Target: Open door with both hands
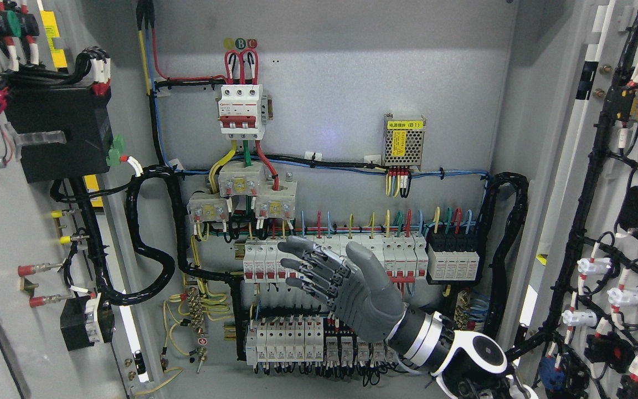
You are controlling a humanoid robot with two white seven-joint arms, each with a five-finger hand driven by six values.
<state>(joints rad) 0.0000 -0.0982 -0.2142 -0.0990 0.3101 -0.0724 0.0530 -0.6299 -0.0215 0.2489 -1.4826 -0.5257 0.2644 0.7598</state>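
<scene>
1 right hand [346,288] fingers spread, 2 doors [14,233] [618,221] swung open

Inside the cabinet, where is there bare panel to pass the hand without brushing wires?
Bare: back panel between red breaker and power module, and right of the module. Crowded: breaker rows by the right hand, cable loop, both doors.

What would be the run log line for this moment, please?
doors: both open | right hand: open, fingers spread, holds nothing, before the breaker rows | left hand: not in view
</scene>
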